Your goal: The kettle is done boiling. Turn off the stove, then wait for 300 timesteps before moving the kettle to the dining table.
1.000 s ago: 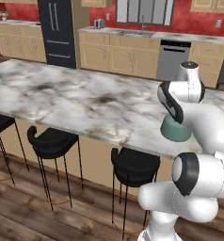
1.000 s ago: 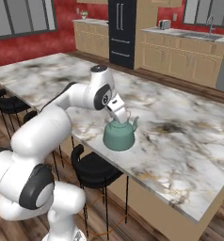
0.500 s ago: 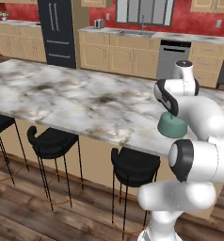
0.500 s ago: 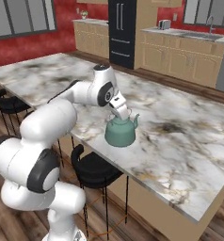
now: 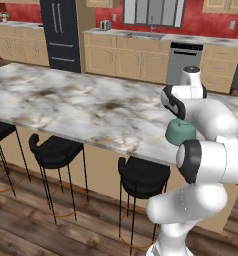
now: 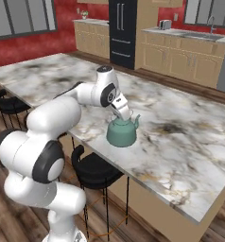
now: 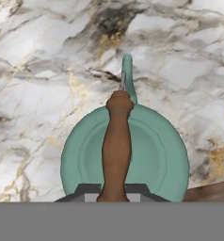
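Teal-green and squat, the kettle (image 6: 122, 133) is seen over the marble top of the dining table (image 6: 190, 142), near its stool-side edge, and is held just above the surface. In the hand view the kettle (image 7: 124, 155) sits at about six o'clock of centre, its spout pointing to twelve o'clock and its brown handle (image 7: 116, 146) running straight down toward the fingertips. The gripper (image 6: 125, 115) is closed around that handle; in the right base view the kettle hangs directly below the hand, at its six o'clock. From the left base view the kettle (image 5: 180, 132) is partly masked by the arm.

The step in hand is judged to be the last one: setting the kettle down on the table, the stove part being taken as finished. What is called for next is a lowering of the kettle onto the table, then a release of the handle and a straight lift of the hand clear of it, so that the kettle is not tipped or dragged.

Compared with a second ago, the kettle is found slightly further along the table, toward three o'clock in the right base view, and the arm's elbow has been raised. The grip has not changed.
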You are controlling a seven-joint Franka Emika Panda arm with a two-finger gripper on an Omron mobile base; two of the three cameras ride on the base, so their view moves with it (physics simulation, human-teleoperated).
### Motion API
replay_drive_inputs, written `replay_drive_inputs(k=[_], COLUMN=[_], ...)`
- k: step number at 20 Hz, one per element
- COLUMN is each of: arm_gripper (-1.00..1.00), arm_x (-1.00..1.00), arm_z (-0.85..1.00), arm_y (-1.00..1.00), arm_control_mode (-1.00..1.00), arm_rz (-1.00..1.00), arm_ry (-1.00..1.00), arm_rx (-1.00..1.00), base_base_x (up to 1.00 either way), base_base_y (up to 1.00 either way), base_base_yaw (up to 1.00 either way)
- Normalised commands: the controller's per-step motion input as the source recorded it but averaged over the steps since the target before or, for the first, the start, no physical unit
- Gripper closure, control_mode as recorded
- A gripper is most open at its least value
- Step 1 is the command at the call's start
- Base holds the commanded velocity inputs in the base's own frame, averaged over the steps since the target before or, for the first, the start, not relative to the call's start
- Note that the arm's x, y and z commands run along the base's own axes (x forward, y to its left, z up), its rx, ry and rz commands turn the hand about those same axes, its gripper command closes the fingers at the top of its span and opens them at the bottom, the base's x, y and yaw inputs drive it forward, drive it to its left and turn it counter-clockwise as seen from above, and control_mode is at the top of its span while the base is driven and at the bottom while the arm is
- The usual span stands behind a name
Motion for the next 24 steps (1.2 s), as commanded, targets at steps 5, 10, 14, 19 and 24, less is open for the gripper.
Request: replay_drive_inputs(k=[5,10,14,19,24], arm_gripper=[1.00,1.00,1.00,1.00,1.00], arm_x=[0.15,0.16,0.15,0.13,0.12], arm_z=[-0.13,-0.13,-0.16,-0.16,-0.15], arm_y=[0.00,0.00,0.00,0.00,0.00], arm_control_mode=[-1.00,-1.00,-1.00,-1.00,-1.00], arm_rz=[0.01,0.01,0.01,0.01,0.01], arm_ry=[0.00,0.00,0.00,0.00,0.00], arm_rx=[0.00,0.00,0.00,0.00,0.00], base_base_x=[0.00,0.00,0.00,0.00,0.00], base_base_y=[0.00,0.00,0.00,0.00,0.00], base_base_yaw=[0.00,0.00,0.00,0.00,0.00])
